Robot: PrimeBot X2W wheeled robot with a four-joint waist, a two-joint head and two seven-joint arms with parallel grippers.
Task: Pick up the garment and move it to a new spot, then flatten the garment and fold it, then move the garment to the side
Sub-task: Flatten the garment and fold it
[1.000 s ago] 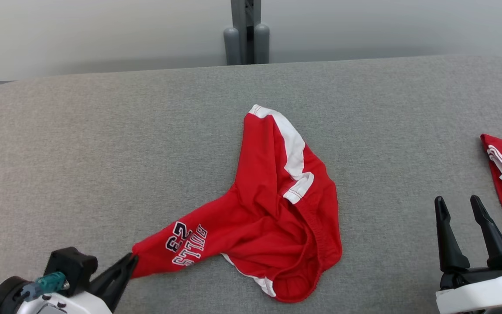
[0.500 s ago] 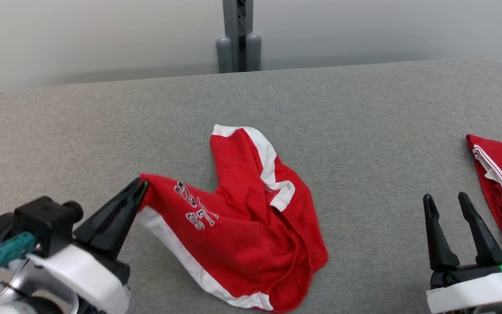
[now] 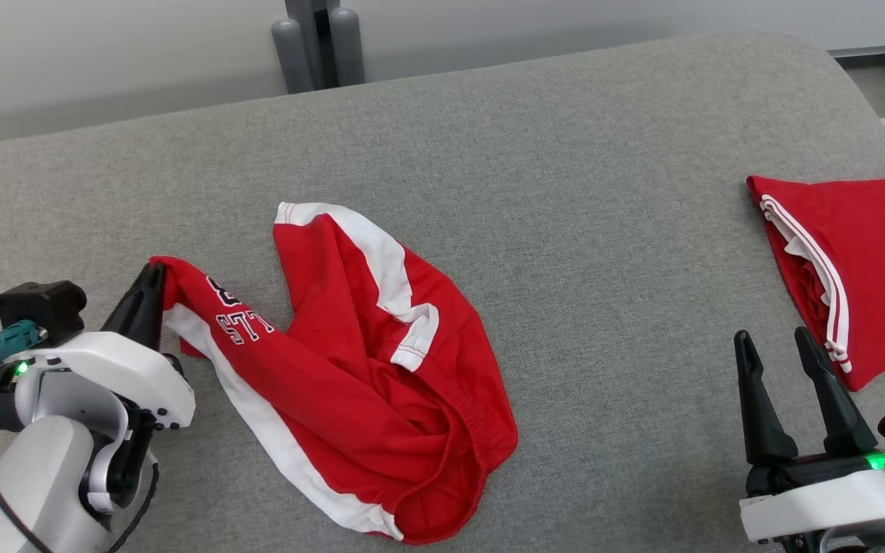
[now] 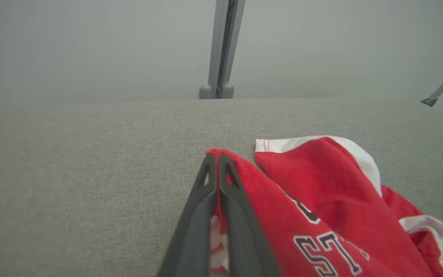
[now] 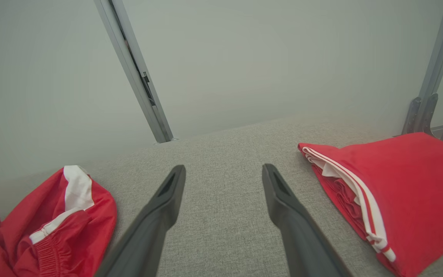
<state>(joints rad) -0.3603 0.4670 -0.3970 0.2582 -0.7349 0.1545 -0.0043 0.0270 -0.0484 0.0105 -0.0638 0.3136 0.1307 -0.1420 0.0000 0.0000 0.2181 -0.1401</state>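
My left fingers (image 3: 154, 270) clenched on a leg of the shorts (image 3: 350, 369), right fingers (image 3: 771, 338) released near the folded garment (image 3: 865, 246); lay the leg down on the bench (image 3: 565, 153) and let go.

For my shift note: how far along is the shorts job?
Done: left gripper is shut on one corner of the red shorts. In hand: laying that corner down; most cloth lies bunched on the grey surface. To do: flattening, folding, moving aside. Right gripper is open, empty.
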